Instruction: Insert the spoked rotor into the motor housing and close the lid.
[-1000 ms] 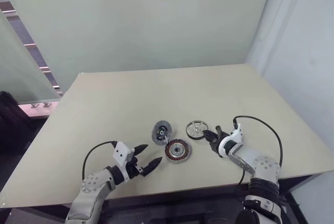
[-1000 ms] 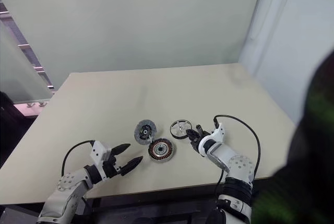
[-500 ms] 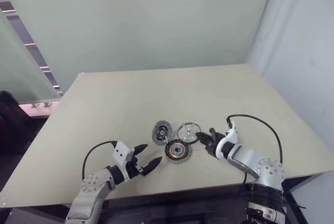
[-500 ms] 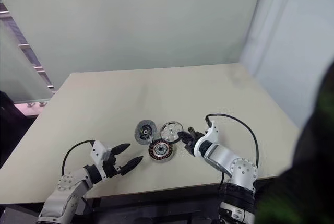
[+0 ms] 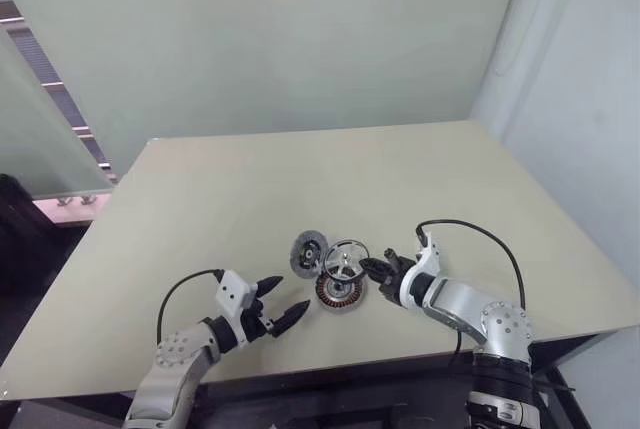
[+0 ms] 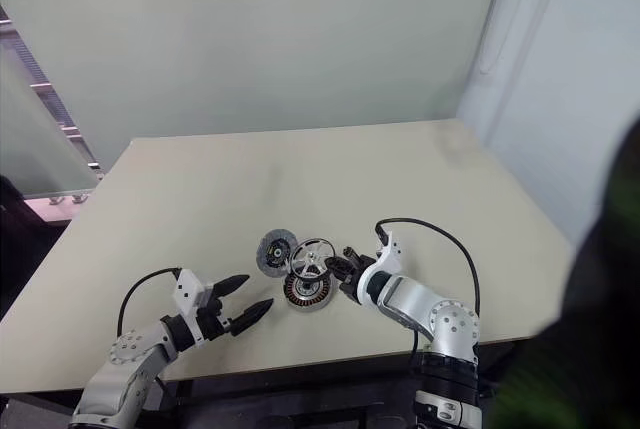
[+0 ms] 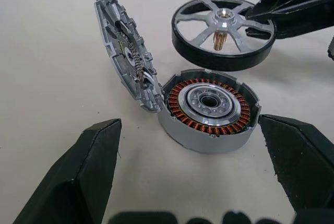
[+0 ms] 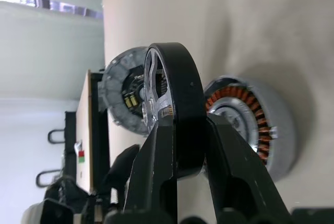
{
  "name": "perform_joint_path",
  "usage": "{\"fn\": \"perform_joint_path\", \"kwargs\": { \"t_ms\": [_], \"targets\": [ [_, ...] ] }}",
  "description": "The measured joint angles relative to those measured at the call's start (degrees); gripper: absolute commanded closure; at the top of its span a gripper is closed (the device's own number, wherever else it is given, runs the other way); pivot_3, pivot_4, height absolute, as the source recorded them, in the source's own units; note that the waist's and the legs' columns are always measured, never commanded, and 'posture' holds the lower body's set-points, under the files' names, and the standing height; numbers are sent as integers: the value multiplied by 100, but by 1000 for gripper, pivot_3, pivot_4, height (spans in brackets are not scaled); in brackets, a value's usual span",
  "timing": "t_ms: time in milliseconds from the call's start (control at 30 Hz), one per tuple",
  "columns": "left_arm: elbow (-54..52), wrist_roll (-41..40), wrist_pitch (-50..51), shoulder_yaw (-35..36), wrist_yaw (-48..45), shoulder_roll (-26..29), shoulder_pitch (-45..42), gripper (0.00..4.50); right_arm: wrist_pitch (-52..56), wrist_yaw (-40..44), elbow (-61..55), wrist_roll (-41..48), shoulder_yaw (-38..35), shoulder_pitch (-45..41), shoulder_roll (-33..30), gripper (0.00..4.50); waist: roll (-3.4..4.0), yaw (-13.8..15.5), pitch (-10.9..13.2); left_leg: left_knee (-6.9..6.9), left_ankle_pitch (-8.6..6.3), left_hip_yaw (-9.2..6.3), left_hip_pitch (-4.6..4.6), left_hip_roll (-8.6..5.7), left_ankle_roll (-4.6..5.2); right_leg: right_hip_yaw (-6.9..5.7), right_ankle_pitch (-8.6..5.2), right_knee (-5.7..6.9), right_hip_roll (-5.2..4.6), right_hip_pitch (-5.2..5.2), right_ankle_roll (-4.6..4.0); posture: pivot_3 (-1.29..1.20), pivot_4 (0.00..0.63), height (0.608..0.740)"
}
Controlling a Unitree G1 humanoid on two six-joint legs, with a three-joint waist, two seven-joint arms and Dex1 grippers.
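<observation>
The spoked rotor [image 7: 223,31], a black ring with silver spokes and a brass shaft, hangs just above the motor housing [image 7: 209,108]. My right gripper [image 5: 366,269] is shut on the rotor's rim [image 8: 180,109]. The housing shows copper windings around a silvery centre and rests on the table. The lid [image 7: 127,51], a grey disc, leans tilted against the housing's far-left side [image 5: 309,253]. My left gripper [image 5: 283,301] is open near the table's front edge, left of the housing, with nothing between its fingers [image 7: 78,177].
The beige table [image 5: 300,179] stretches back to a pale green wall. Its front edge [image 5: 350,364] runs beneath both arms. A black cable [image 5: 480,239] loops off the right wrist.
My right gripper has carried the rotor leftward from the table's right of centre until it hangs over the housing. The left arm has stayed still.
</observation>
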Motion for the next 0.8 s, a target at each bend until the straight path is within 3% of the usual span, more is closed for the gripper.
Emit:
{"fn": "perform_joint_path", "kwargs": {
  "t_ms": [800],
  "targets": [
    [5, 1, -1, 1, -26, 1, -39, 0, -530, 167, 383, -53, 926, 406, -256, 4100, -1, -7, -5, 26, 1, -3, -38, 8, 2, 32, 4, 5, 33, -23, 5, 0, 0, 740]
  ]
}}
